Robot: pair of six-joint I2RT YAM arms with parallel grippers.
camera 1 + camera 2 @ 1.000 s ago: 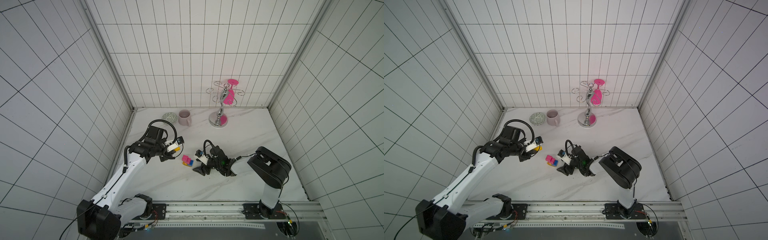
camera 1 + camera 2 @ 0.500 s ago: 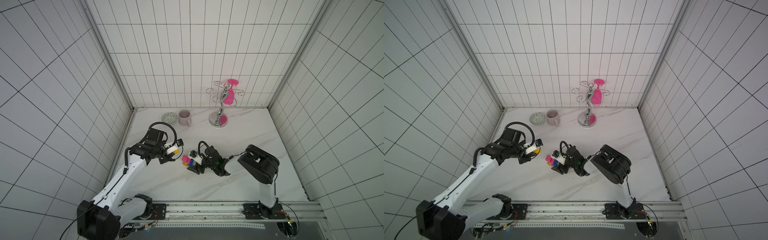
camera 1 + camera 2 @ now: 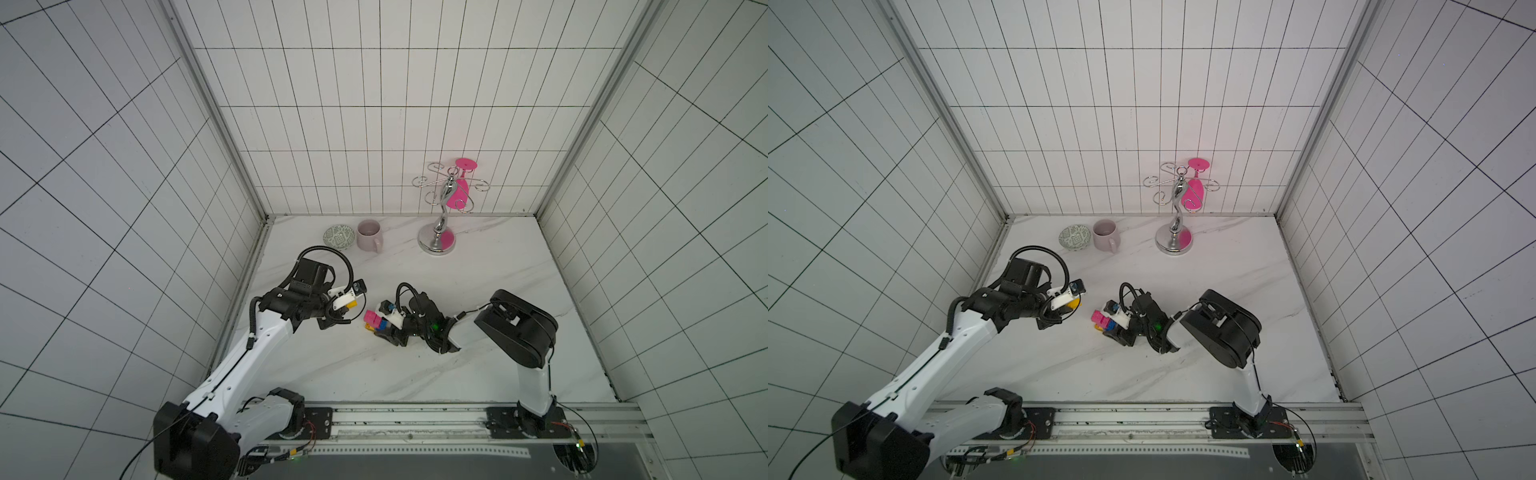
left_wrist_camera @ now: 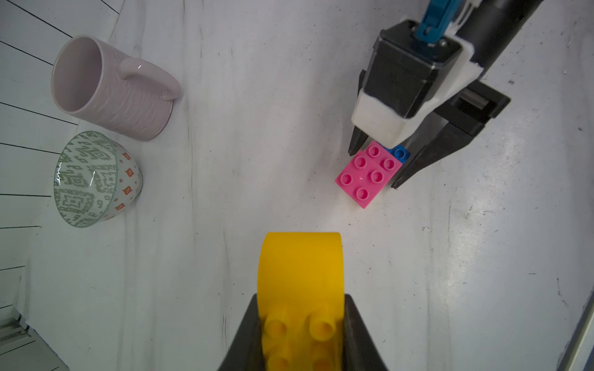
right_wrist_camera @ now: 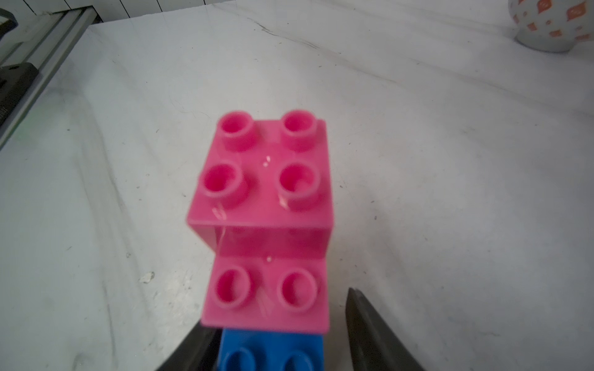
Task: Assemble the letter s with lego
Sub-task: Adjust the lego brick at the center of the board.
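Right tool (image 4: 375, 167) moved onto two pink bricks (image 5: 265, 192), one blue brick (image 5: 270, 351).

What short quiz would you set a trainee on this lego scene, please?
1. True or false: the left gripper holds a yellow brick.
2. Multiple choice: the top brick of the brick stack that the right gripper straddles is A blue, B pink, C yellow.
3. Short answer: what stands beside the mug near the back wall?

Key: 1 true; 2 B; 3 the patterned bowl.
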